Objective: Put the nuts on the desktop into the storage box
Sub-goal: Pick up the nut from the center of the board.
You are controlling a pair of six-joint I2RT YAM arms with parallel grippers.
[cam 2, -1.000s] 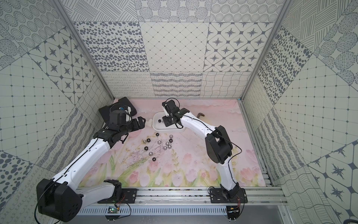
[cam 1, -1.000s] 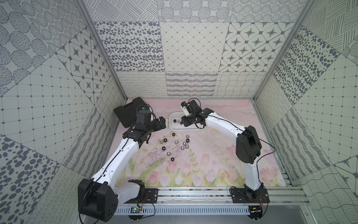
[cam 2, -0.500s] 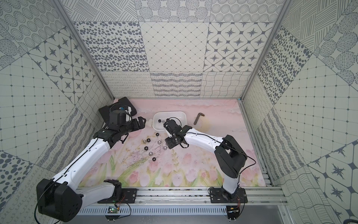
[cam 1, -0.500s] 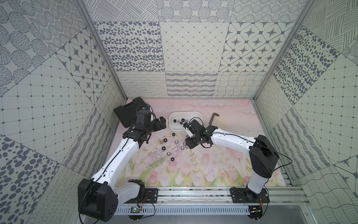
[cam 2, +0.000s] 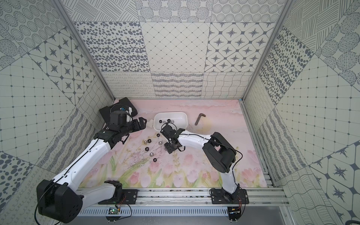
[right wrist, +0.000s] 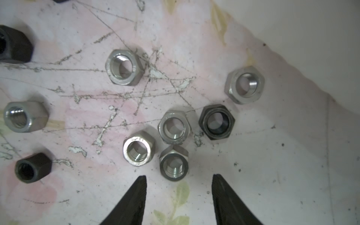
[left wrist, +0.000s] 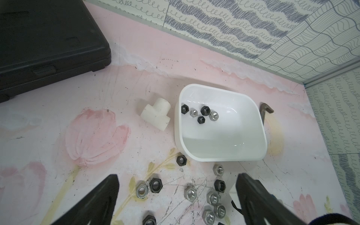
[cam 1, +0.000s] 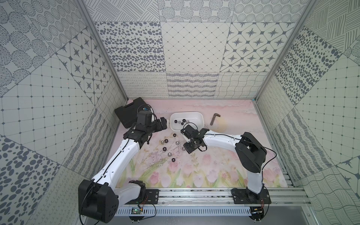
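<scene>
Your right gripper (right wrist: pixel 179 176) is hovering partly open, gripping nothing, just above silver and black hexagonal nuts (right wrist: pixel 174 126) lying loose on the desktop (right wrist: pixel 263 175) near its middle; five are sitting in the storage box (left wrist: pixel 224 132) toward the far edge.

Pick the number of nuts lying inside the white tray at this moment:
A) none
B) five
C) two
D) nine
B: the left wrist view shows three black and two silver nuts grouped together on the floor of the white tray, and both top views show the same small cluster.
</scene>
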